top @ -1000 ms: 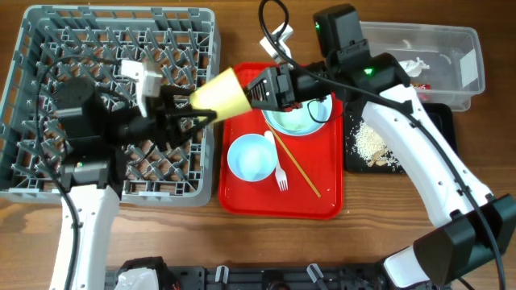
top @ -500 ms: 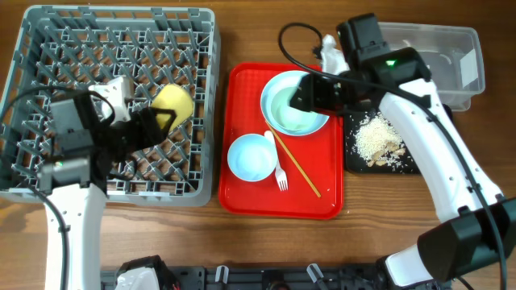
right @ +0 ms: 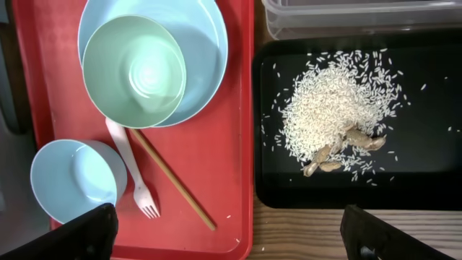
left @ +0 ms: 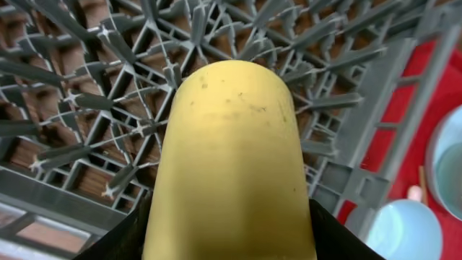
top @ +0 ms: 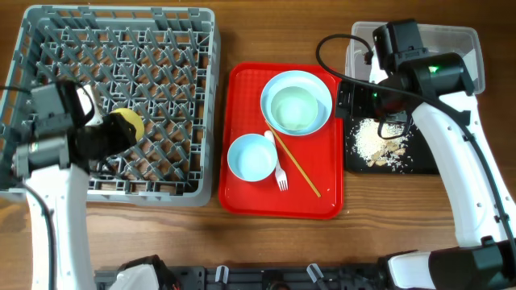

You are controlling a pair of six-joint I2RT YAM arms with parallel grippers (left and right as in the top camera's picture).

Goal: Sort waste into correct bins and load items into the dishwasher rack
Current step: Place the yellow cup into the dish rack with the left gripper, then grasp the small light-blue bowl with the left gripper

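— Ground first. What's the surface?
— Wooden table (top: 266,242), brown, with grain showing. Nothing of the room shows past its edges.
— Left side?
— Dishwasher rack (top: 121,11): a square grey-blue plastic crate with an open grid floor and upright pegs, wood visible through the gaps. My left pincer (left: 229,242) is pinching the yellow cup (left: 229,144), a dark finger on each flank. Cup smooth, matte, rounded at the far end, a few small specks. It sits over the pegs in the rack's left-middle part. Touching them or not, I cannot tell.
— Right side?
— Right pincer (right: 231,238) spread wide, nothing between the fingers, above where the red tray (right: 242,144) meets the black tray (right: 433,180). Red tray is flat and glossy. It carries the pale-blue plate (right: 209,43) with a mint bowl (right: 133,71) nested in it, a blue bowl (right: 72,180), a white fork (right: 133,173) and a wooden stick (right: 173,184). Black tray holds loose rice (right: 328,108) and beige scraps (right: 339,152). Clear tub (top: 463,48) just behind it.
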